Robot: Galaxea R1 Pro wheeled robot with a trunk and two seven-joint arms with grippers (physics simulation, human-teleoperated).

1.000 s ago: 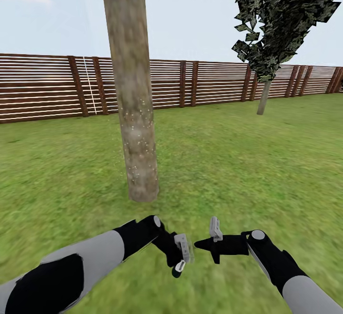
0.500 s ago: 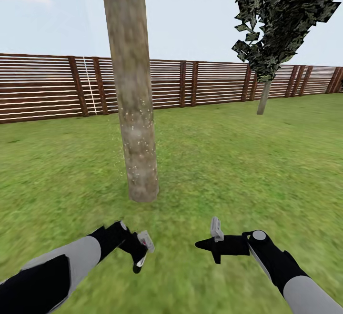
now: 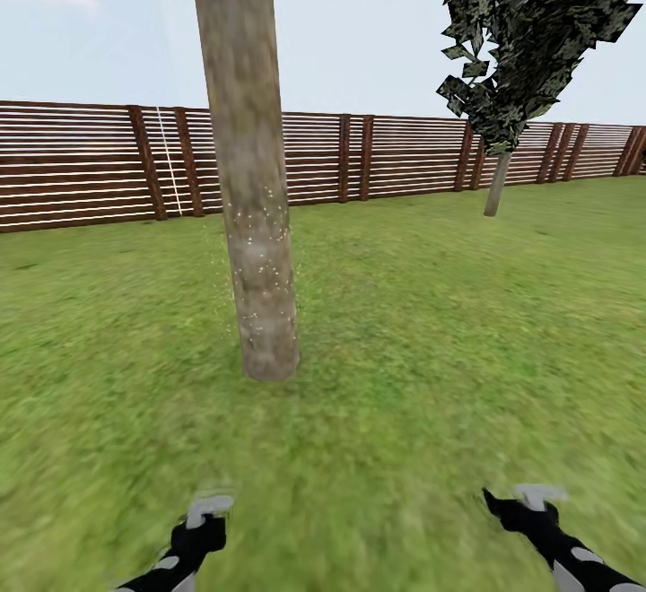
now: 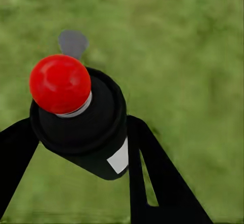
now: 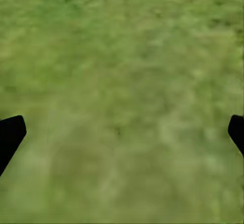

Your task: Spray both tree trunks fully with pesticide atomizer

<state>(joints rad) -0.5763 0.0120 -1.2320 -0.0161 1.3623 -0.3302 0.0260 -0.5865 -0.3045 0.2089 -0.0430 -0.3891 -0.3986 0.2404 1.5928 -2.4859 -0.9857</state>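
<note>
- Head view: thick tree trunk (image 3: 256,215) upright on grass (image 3: 431,323), pale specks low on bark.
- Left wrist view: left gripper (image 4: 84,147) clamped around pesticide atomizer (image 4: 81,117), red tip showing.
- Right wrist view: right gripper (image 5: 122,132) spread wide, holding nothing, above grass.

Bright, even daylight; blurred grass (image 3: 431,323), no distinct shadows.

Both arms low, right tool (image 5: 122,132) agape

head view faces the trunk (image 3: 256,215) across grass (image 3: 431,323); both wrist views look close down onto grass.
</note>
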